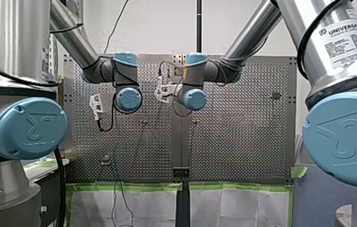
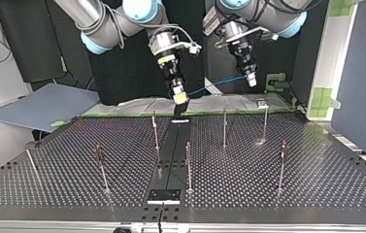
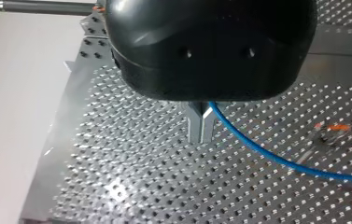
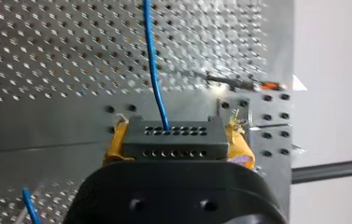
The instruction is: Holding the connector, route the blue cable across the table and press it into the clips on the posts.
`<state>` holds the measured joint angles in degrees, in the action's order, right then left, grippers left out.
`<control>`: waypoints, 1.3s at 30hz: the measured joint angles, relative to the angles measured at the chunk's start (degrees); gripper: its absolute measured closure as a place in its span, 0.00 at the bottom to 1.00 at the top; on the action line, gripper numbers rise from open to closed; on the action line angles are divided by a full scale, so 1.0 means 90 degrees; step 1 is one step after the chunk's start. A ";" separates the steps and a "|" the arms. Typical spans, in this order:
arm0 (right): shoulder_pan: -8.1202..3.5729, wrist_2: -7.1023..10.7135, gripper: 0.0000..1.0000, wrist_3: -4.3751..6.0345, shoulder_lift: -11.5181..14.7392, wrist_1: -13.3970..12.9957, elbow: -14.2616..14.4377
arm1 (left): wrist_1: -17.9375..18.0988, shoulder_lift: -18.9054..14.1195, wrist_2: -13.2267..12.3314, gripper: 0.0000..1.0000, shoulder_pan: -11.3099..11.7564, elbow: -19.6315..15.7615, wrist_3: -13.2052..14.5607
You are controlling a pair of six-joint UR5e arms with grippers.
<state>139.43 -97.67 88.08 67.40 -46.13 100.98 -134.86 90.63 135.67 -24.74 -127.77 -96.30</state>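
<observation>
Upper centre of the top view, my right gripper [image 2: 180, 99] clamping the grey connector [image 4: 171, 137] between yellow pads [image 4: 114, 141], blue cable [image 2: 214, 85] stretching rightward to my left gripper [image 2: 252, 81], pinched shut on it.

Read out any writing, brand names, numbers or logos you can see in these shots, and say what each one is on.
"UNIVERSAL R", the rest cut off: white label on my right arm's silver tube, front view.
Fine print under it on the same label: too small to read.
"R"-like embossed mark: blue joint cap on my left arm, front view.
Top view and both wrist views: no text to read.
</observation>
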 joint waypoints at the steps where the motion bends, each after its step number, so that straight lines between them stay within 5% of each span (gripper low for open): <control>1: 0.0021 0.0003 1.00 0.0009 -0.0063 0.0006 -0.0041 | -0.0051 -0.0051 -0.0005 1.00 0.0020 0.0012 0.0011; 15: 0.0388 0.0012 1.00 0.0097 -0.0248 0.0522 -0.0755 | -0.0831 -0.0841 -0.0231 1.00 0.0386 0.0186 0.0330; 22: 0.0548 0.0065 1.00 0.0105 -0.0264 0.0891 -0.1161 | -0.0930 -0.0888 -0.0281 1.00 0.0565 0.0341 0.0463; 30: 0.0562 0.0192 1.00 0.0150 -0.0283 0.1289 -0.1564 | -0.0937 -0.0730 -0.0474 1.00 0.0902 0.0407 0.0487; 39: 0.0462 0.0462 1.00 0.0357 -0.0333 0.1741 -0.2026 | -0.0840 -0.0729 -0.0868 1.00 0.1356 0.0492 0.0474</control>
<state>143.59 -93.51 91.29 64.40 -30.46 82.75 -142.42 84.06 127.86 -12.53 -123.34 -92.03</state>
